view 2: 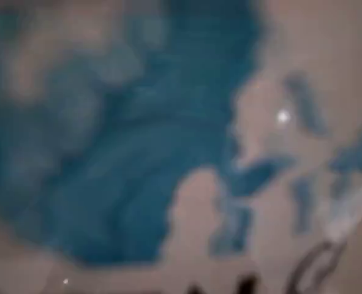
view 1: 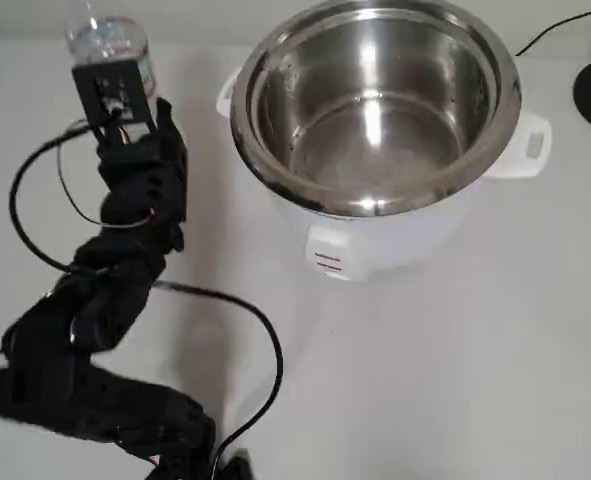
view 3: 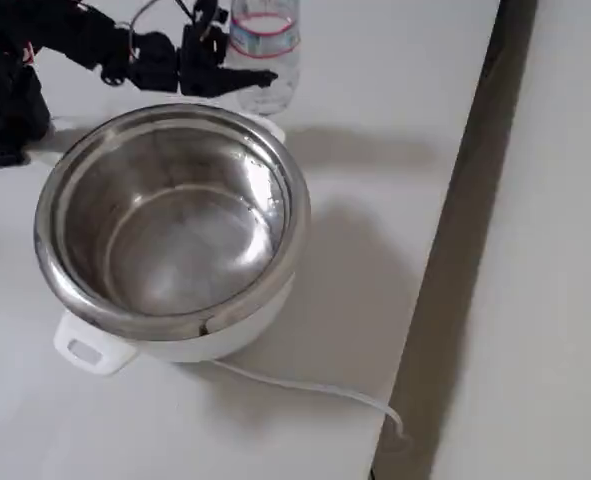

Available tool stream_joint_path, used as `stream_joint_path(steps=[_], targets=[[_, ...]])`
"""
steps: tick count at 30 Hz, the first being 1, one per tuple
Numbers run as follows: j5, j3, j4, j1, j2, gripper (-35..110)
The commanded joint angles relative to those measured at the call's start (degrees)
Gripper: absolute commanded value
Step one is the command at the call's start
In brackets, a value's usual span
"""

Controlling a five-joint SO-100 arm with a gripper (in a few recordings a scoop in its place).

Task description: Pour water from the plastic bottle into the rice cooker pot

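In the overhead view, the black gripper [view 1: 125, 75] sits at upper left, its jaws closed around the upright bottle [view 1: 108, 38] above the white table [view 1: 455, 380]. The bottle is left of the pot [view 1: 375, 100], apart from its rim. The wrist view shows the blurred blue label [view 2: 119, 153].

Clear plastic bottle [view 3: 265, 45] with red-edged label, shiny steel rice cooker pot [view 1: 375, 100], black hand [view 3: 237, 80]
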Motion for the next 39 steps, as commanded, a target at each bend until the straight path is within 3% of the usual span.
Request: stream_joint_path(steps=[1,9,20,30,39], targets=[[6.6,-11.7,12.6,2.8,16.3,15],[17.1,-12.8,20.6,9.4,24.1,15],[48.4,-26.7,45.6,17.2,23.4,14],[71.2,-38.1,60.1,13.0,17.6,14],[88.5,-60.7,71.3,13.9,4.7,14]])
